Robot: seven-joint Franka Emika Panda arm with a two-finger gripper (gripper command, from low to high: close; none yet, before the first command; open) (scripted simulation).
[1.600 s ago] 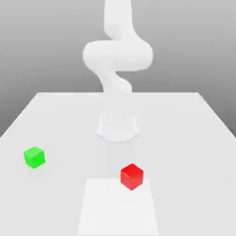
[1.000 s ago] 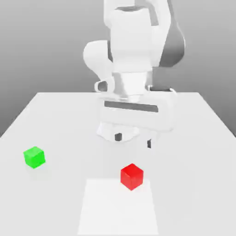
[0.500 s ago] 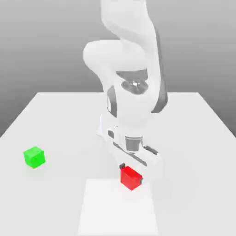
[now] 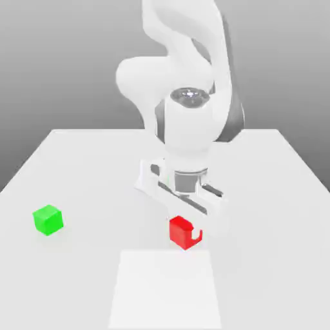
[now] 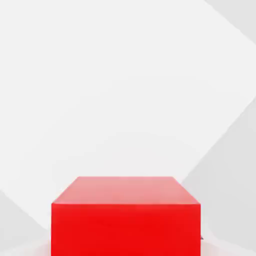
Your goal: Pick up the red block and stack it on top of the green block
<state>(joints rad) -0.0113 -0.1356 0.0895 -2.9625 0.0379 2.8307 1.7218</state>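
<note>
The small, smooth bright red cube [image 4: 185,232] sits directly beneath the white gripper [image 4: 187,222], pinched between its two fingers (it appears to be off the table [image 4: 84,277], though the hand hides part of it). The small, smooth bright green cube [image 4: 48,220] rests on the table, well apart, toward the exterior view's left.

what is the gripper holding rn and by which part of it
The red block; the gripper grips it across two opposite side faces, leaving its top face uncovered.
</note>
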